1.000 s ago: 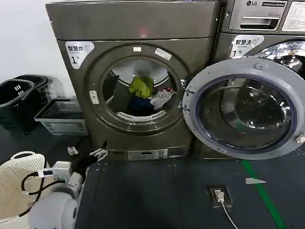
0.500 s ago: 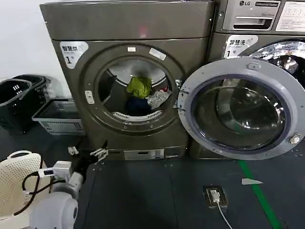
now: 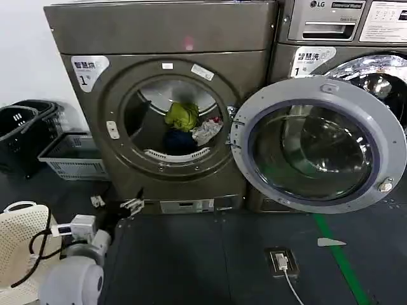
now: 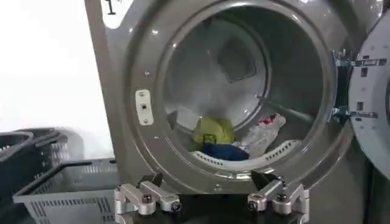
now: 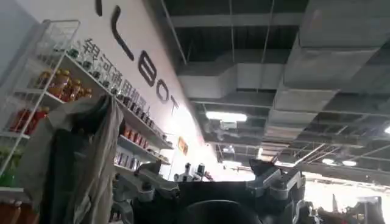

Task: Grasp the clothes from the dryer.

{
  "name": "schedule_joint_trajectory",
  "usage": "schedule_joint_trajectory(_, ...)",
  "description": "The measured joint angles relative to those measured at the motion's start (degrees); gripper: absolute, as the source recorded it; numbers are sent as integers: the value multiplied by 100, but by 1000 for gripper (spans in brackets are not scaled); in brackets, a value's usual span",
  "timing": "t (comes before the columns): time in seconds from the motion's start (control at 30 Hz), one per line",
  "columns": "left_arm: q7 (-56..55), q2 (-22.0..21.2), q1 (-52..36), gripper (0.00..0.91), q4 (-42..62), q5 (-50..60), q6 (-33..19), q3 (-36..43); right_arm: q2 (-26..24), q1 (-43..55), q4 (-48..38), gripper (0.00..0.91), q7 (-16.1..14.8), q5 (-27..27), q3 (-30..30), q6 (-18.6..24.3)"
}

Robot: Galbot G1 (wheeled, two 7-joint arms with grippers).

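The bronze-grey dryer (image 3: 159, 38) stands with its grey-rimmed glass door (image 3: 318, 143) swung open to the right. The clothes lie in the drum: a yellow-green piece (image 3: 182, 116) on top, a dark blue one (image 3: 178, 140) under it, a white-grey one with red (image 3: 206, 132) beside them. The left wrist view shows the same clothes (image 4: 213, 131) through the porthole. My left gripper (image 3: 131, 204) hangs low in front of the dryer's base, outside the drum, open and empty (image 4: 207, 179). My right gripper (image 5: 210, 176) points up at the ceiling, open and empty.
Black baskets (image 3: 19, 127) and a grey crate (image 3: 70, 159) stand left of the dryer. A white perforated basket (image 3: 16, 235) is by my left arm. The silver LG machine (image 3: 343, 38) stands behind the open door. A floor socket with cable (image 3: 280, 260) lies ahead.
The dryer and its door have slid left in the head view. My left gripper keeps its place in the view, still below the porthole.
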Motion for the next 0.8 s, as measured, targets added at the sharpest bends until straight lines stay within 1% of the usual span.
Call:
schedule_joint_trajectory(0.6,-3,-34,-49,907,43,-22,0,16,-20,16,-15,907,-12,-9,-26,16)
schedule_joint_trajectory(0.8,0,-27,-58,907,44,-34,0,7,-31,34,-19,907,28,2,5,68)
